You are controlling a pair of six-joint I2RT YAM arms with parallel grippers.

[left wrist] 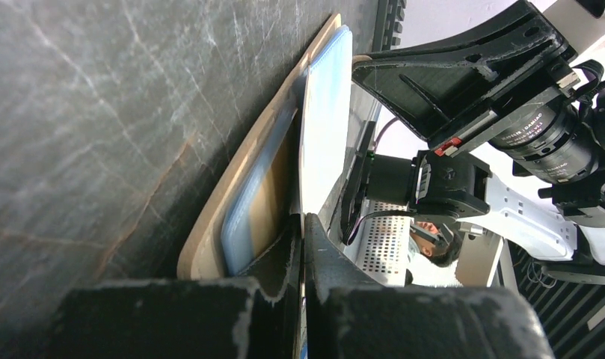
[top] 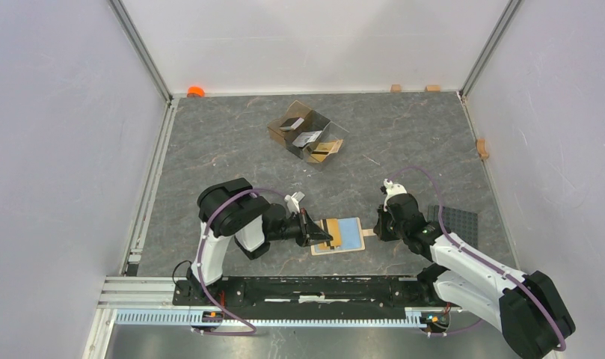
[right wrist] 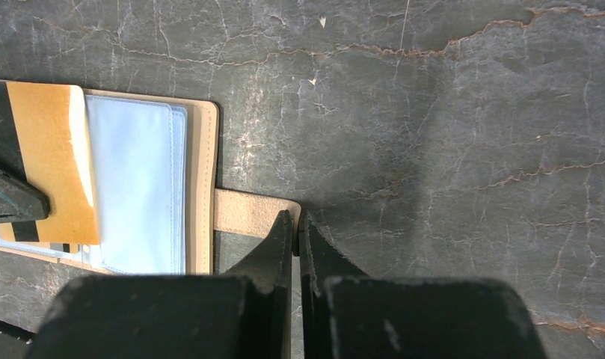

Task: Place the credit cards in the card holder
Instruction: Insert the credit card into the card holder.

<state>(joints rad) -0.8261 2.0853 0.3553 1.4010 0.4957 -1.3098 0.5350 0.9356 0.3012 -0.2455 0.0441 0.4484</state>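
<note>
While the card holder (top: 348, 233) lies open and flat near the front of the table (top: 232, 149), between the two arms, the right claw (top: 376, 228) is closed tight on its snap tab (right wrist: 247, 213), apparently to pin it against sliding. Opposite, the left claw (top: 322, 235) is closed on an orange-gold card (right wrist: 48, 161), held low and nearly flat over the holder's left half, its edge towards the pale blue pocket (right wrist: 138, 187). Other cards (top: 293, 123) wait in the clear box (top: 336, 134) well behind; bare table surrounds the holder, with a dark mat (top: 455, 223) beside the right arm.
</note>
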